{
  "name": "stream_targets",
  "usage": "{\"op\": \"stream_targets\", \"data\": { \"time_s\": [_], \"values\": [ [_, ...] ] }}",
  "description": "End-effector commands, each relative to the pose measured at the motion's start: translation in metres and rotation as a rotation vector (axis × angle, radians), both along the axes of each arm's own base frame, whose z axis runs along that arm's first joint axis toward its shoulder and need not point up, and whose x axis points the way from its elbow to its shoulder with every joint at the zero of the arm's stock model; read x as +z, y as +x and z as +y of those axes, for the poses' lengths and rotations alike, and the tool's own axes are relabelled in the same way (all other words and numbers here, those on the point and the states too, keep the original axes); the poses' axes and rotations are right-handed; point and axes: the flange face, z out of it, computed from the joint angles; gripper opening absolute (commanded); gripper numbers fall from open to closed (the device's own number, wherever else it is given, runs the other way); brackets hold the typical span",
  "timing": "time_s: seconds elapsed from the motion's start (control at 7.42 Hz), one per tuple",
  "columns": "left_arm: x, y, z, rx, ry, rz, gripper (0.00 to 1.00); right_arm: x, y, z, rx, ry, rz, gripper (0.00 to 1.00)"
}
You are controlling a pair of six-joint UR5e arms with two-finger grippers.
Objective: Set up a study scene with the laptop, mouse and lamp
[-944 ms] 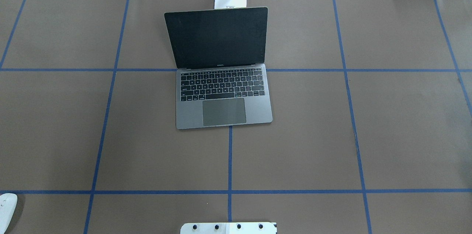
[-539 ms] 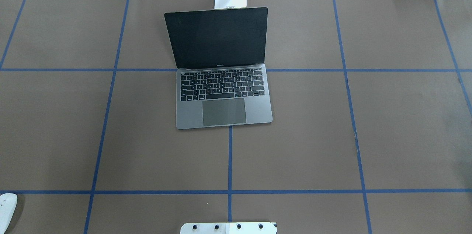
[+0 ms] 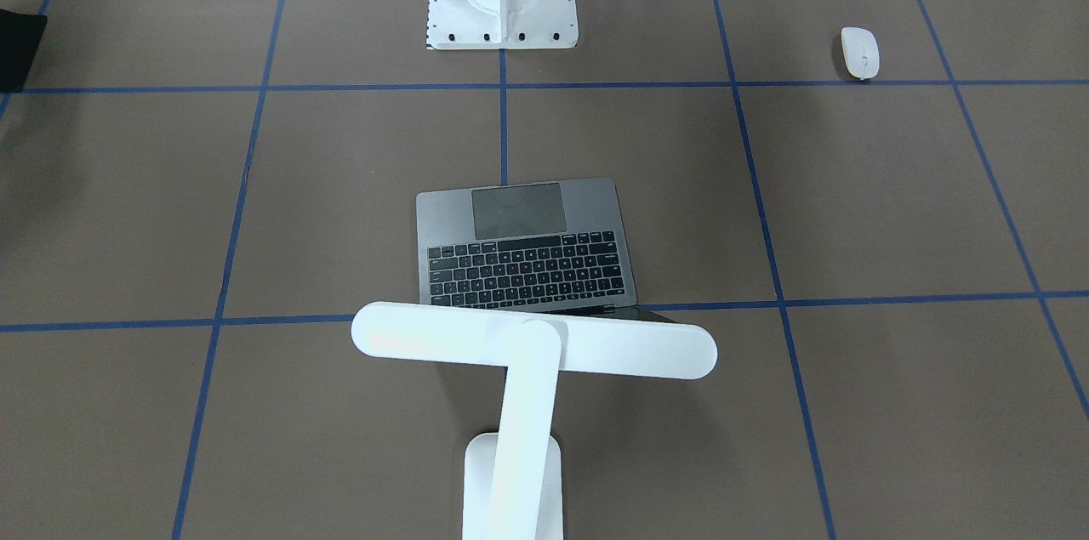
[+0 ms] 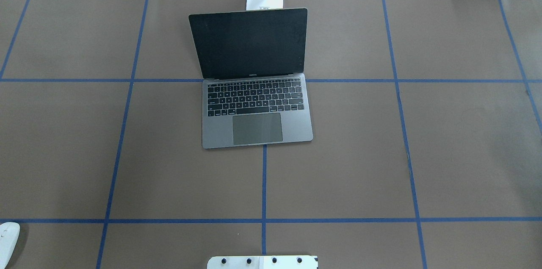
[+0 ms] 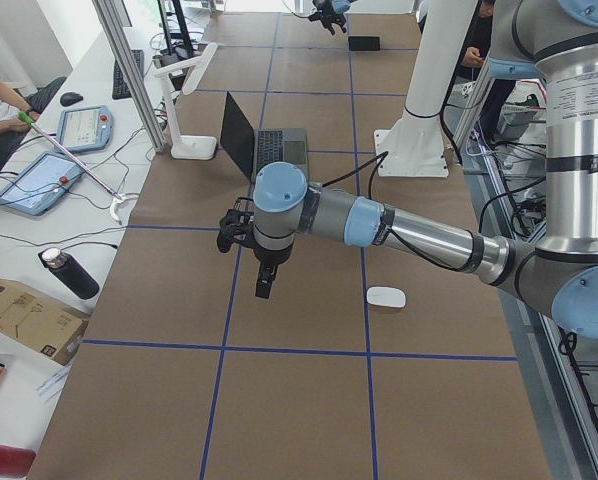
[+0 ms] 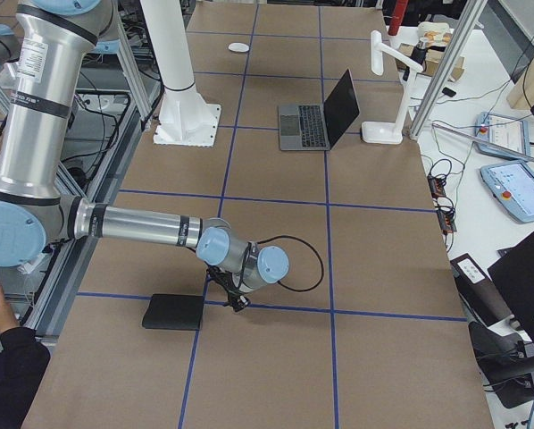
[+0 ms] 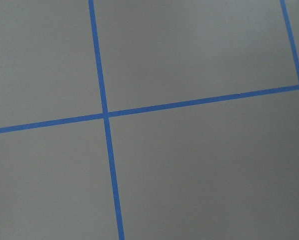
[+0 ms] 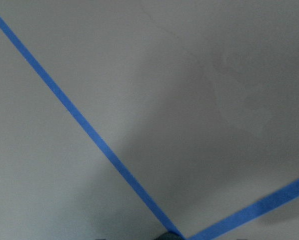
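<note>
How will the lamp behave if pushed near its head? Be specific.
The lamp probably tips easily: its long head sits high over a small base on a slim stem. Its smooth white surfaces likely slip; push at the base.

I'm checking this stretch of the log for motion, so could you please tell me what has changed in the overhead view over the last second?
Nothing has visibly changed. The laptop stays open in the same spot with its screen dark, the lamp stands behind its screen as before, and the mouse remains at the view's lower left edge.
</note>
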Motion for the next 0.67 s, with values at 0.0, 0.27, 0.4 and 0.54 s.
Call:
{"op": "stream_targets", "data": {
  "time_s": [0.0, 0.27, 0.4, 0.54],
  "values": [
    [-0.007, 0.0, 0.005, -0.008, 0.006, 0.002, 0.99, 0.012, 0.006, -0.004, -0.032, -0.037, 0.002, 0.92],
    [-0.009, 0.0, 0.005, -0.008, 0.01, 0.002, 0.99, 0.04, 0.007, 0.007, -0.049, -0.078, -0.024, 0.93],
    [-0.013, 0.0, 0.006, -0.009, 0.016, 0.002, 0.99, 0.05, 0.003, 0.007, -0.022, -0.113, -0.057, 0.92],
    [-0.017, 0.0, 0.007, -0.009, 0.024, 0.002, 0.99, 0.053, 0.0, 0.006, -0.022, -0.122, -0.062, 0.92]
  ]
}}
